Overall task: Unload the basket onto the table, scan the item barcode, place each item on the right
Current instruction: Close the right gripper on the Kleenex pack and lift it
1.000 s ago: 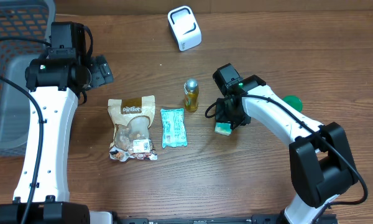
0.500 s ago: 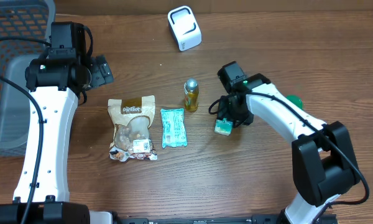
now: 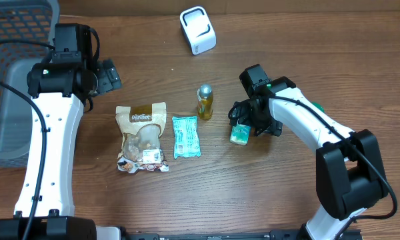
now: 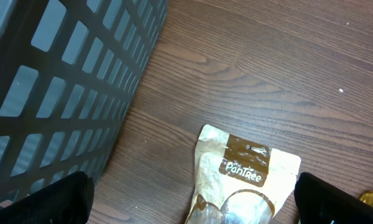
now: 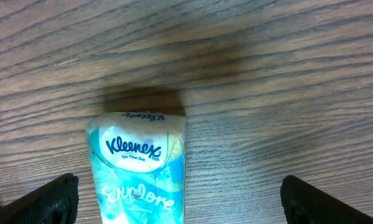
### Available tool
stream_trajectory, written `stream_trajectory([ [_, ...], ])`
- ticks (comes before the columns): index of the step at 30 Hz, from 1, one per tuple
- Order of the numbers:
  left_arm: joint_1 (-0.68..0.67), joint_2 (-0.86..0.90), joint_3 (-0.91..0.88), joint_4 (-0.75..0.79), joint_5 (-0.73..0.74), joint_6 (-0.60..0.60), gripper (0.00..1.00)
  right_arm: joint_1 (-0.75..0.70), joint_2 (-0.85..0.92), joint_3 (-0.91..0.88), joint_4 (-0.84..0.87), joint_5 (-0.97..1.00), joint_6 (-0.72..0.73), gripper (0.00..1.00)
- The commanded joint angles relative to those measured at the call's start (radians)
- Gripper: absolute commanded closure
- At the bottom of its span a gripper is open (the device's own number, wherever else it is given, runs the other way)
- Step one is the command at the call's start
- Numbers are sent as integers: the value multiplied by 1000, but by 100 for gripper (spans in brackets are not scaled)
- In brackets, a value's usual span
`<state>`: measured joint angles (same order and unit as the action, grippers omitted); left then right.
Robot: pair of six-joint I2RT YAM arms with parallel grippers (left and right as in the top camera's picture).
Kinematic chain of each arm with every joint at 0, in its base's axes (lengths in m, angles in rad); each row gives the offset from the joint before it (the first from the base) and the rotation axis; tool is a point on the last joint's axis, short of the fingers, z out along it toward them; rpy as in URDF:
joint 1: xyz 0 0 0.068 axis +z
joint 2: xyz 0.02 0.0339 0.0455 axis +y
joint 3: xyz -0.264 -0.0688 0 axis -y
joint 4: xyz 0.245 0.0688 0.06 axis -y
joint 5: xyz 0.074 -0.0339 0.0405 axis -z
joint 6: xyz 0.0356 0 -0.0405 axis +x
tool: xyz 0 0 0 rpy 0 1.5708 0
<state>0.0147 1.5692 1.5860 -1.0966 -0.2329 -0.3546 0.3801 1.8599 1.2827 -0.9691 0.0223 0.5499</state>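
A small teal Kleenex tissue pack (image 3: 239, 136) (image 5: 140, 168) lies flat on the wooden table. My right gripper (image 3: 251, 124) (image 5: 189, 205) hangs over it, open wide, the pack nearer its left finger and touching neither. The white scanner (image 3: 198, 30) stands at the back centre. My left gripper (image 3: 107, 75) (image 4: 199, 202) is open near the back left, above the top edge of a PanTree snack pouch (image 3: 142, 137) (image 4: 248, 171), with nothing held.
A second teal packet (image 3: 185, 136) lies beside the pouch, and a small yellow bottle (image 3: 205, 101) stands upright behind it. A grey mesh basket (image 3: 13, 73) (image 4: 56, 93) fills the left edge. A green object (image 3: 315, 108) shows behind the right arm.
My right gripper has opened from a partial close and let go of the tissue pack, which now lies on the table. The right arm has shifted slightly right. The left arm has not moved.
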Motion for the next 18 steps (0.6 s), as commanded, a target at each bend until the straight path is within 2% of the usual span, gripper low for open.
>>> stream_trajectory([
  [1, -2, -3, 5, 1, -10, 26, 0, 0, -31, 26, 1, -2, 3, 0],
  [15, -2, -3, 5, 1, -10, 26, 0, -11, -31, 26, -2, -2, 0, 2],
  [16, -2, -3, 5, 1, -10, 26, 0, -18, -31, 26, -7, -2, -1, 5],
  [18, -2, -3, 4, 1, -10, 26, 1, -37, -31, 26, -15, -29, -18, 17],
])
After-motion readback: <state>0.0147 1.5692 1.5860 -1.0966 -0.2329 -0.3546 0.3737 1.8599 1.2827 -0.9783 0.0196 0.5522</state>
